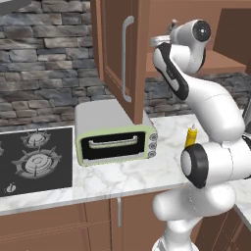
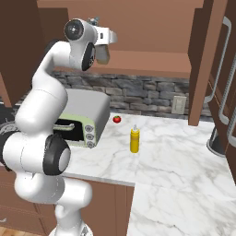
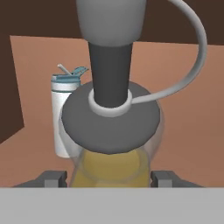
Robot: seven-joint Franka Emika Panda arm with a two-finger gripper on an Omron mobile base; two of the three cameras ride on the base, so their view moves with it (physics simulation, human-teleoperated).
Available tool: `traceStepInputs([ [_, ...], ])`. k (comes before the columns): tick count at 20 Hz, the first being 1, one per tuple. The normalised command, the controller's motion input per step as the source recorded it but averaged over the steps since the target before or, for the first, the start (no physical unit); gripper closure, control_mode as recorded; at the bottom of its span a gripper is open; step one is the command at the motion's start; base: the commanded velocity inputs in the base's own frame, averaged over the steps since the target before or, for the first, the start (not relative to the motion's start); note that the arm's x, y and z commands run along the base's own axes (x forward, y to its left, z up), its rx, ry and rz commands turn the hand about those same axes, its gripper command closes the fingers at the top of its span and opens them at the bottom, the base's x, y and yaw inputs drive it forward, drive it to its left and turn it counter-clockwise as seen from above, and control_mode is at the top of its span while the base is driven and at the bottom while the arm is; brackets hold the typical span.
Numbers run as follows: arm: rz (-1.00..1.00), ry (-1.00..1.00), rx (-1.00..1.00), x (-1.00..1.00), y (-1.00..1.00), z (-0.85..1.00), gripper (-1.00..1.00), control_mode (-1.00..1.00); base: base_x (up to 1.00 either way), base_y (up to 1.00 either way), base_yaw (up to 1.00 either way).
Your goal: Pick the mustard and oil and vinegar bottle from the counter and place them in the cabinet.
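**Oil and vinegar bottle at the cabinet, mustard waiting below**

Reddish-brown wood surrounds my claw [image 3: 111, 177]: I am up inside the open cabinet [image 2: 152, 62], just above its shelf, with a white lidded tumbler [image 3: 63, 113] standing further in. My two fingers sit either side of the oil and vinegar bottle [image 3: 111, 127], clamped on its glass body; its dark pourer top rises straight in front of my camera and yellowish liquid shows between the tips.

I judge this the placing step for the first bottle. The next move calls for lowering it until its base meets the shelf, near the tumbler but not knocking it, then parting my fingers and backing out without tipping the tall neck.

Down on the counter [image 2: 175, 156], the mustard [image 2: 134, 139] stands upright and untouched, near a small tomato [image 2: 117, 119] and the toaster oven [image 1: 117, 139]. That one comes afterwards.
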Motion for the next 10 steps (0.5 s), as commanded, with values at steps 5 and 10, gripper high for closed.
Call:
traceStepInputs([
  [5, 0.0, 0.04, -0.01, 0.15, 0.0, -0.25, -1.0, -1.0, 0.0, 0.0, 0.0],
  [10, 0.0, 0.0, 0.0, 0.09, 0.0, -0.05, -1.0, -1.0, 0.0, 0.0, 0.0],
])
